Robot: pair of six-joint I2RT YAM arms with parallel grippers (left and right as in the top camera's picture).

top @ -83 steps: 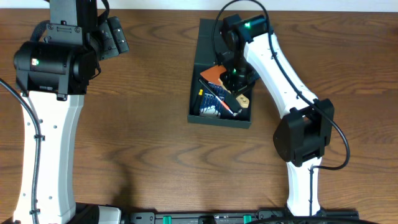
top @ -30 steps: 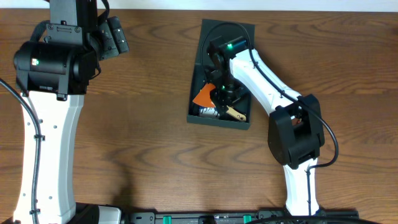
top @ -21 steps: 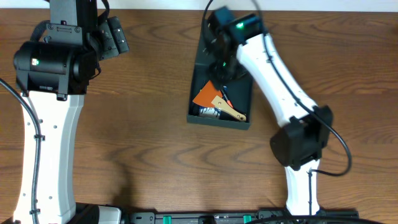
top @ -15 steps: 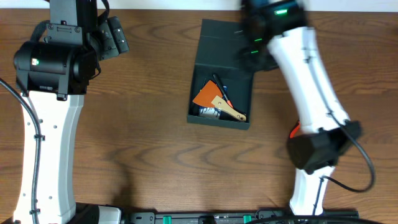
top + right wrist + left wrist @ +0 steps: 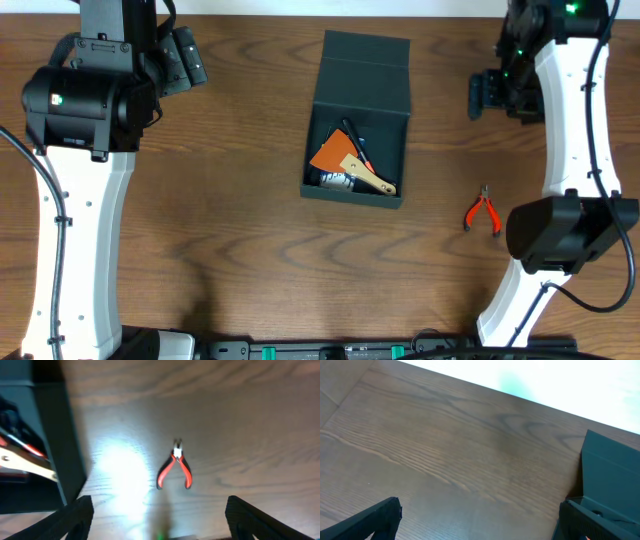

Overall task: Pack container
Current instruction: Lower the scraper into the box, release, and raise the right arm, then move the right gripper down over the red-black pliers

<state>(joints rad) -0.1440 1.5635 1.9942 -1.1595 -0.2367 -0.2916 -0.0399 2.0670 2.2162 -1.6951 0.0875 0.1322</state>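
Container (image 5: 365, 70) stands open at centre-far on the table (image 5: 240, 230), flap lid folded back toward the far edge, position unchanged. Inside lie an orange item (image 5: 328, 157), a wooden-handled tool (image 5: 369, 179) across it, and a slim dark tool (image 5: 354, 137) alongside. The right gripper (image 5: 489, 95), which was down inside the container 1.0 s ago, has lifted out and swung to the far right, well apart from the box. Its fingers (image 5: 70, 520) are spread wide and hold nothing. Red-handled pliers (image 5: 175, 468) lie on the table right of the container, no longer covered by the arm. The left gripper (image 5: 480, 510) has not moved; its fingers are likewise spread and empty.
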